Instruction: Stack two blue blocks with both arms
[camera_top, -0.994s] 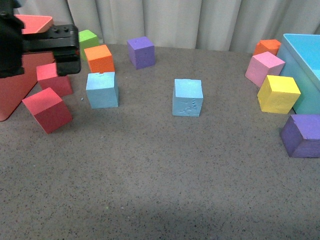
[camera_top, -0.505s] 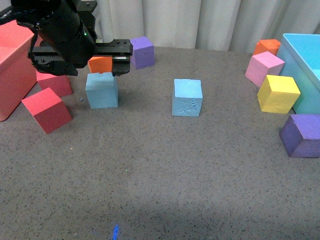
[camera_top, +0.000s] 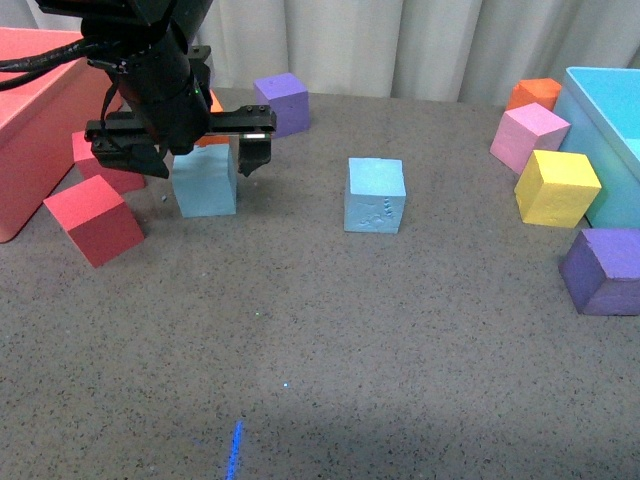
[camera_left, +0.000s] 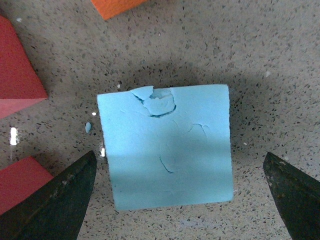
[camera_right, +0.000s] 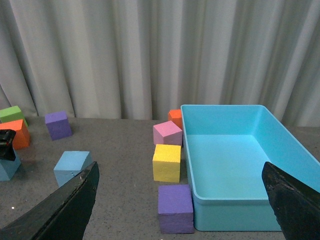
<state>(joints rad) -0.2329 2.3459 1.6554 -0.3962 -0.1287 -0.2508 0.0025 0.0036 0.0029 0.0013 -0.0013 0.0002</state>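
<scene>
Two light blue blocks sit on the grey table. The left blue block (camera_top: 205, 185) has a torn top face and lies between the fingers of my left gripper (camera_top: 192, 160), which hangs open just above it. In the left wrist view that block (camera_left: 165, 150) fills the middle, and the left gripper (camera_left: 179, 160) has its fingertips (camera_left: 65, 200) apart from both of the block's sides. The other blue block (camera_top: 375, 195), with embossed marks on its front, stands alone at the centre. My right gripper (camera_right: 180, 167) is open and empty, far from that block (camera_right: 72, 167).
A red bin (camera_top: 40, 120) and two red cubes (camera_top: 95, 220) lie at the left. A purple cube (camera_top: 282, 103) is at the back. Pink (camera_top: 528, 137), yellow (camera_top: 556, 187), orange (camera_top: 537, 93) and purple (camera_top: 603, 270) cubes line the turquoise bin (camera_top: 610, 130) at the right.
My left arm has swung in from the far left and come down over the left blue block, its fingers now on either side of it. The blocks have not moved.
</scene>
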